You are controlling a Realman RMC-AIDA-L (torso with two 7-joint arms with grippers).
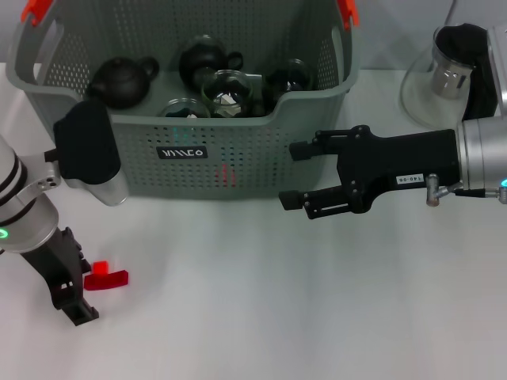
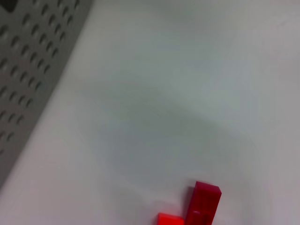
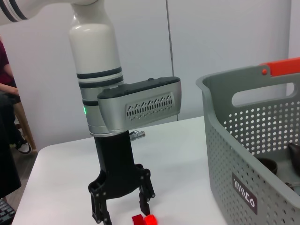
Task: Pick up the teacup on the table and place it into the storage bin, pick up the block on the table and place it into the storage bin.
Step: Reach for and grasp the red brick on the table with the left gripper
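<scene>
A: Block (image 1: 105, 278), red, flat on the table (image 1: 277, 317), just beside the left gripper (image 1: 70, 294). Not picked yet.

B: Left claw state?

A: Fingers spread, pointing down at the table, with the block right by the fingertips. Right wrist view shows it best: left gripper (image 3: 121, 206) splayed open, red block (image 3: 144, 220) at its tips. Nothing pinched. Left wrist view catches the block (image 2: 202, 204) at the frame edge, plus a strip of perforated bin wall (image 2: 28, 70).

B: Right side?

A: Right gripper (image 1: 297, 176) hangs in front of the storage bin (image 1: 198, 170), fingers apart, empty, pointing left along the bin's front wall, toward the left arm.

B: Teacup?

A: None loose on the table that I can see. Bin holds dark teapots (image 1: 123, 79) and glass cups (image 1: 226, 89), so my guess is the teacup half is done. Can't say which piece it is.

B: Anything else out there?

A: Glass pitcher (image 1: 440, 79) far right behind the right arm; not part of the task.

B: Remaining?

A: Close on the block, lift it, carry it over the rim, and drop it in. Roughly halfway, I'd judge.
</scene>
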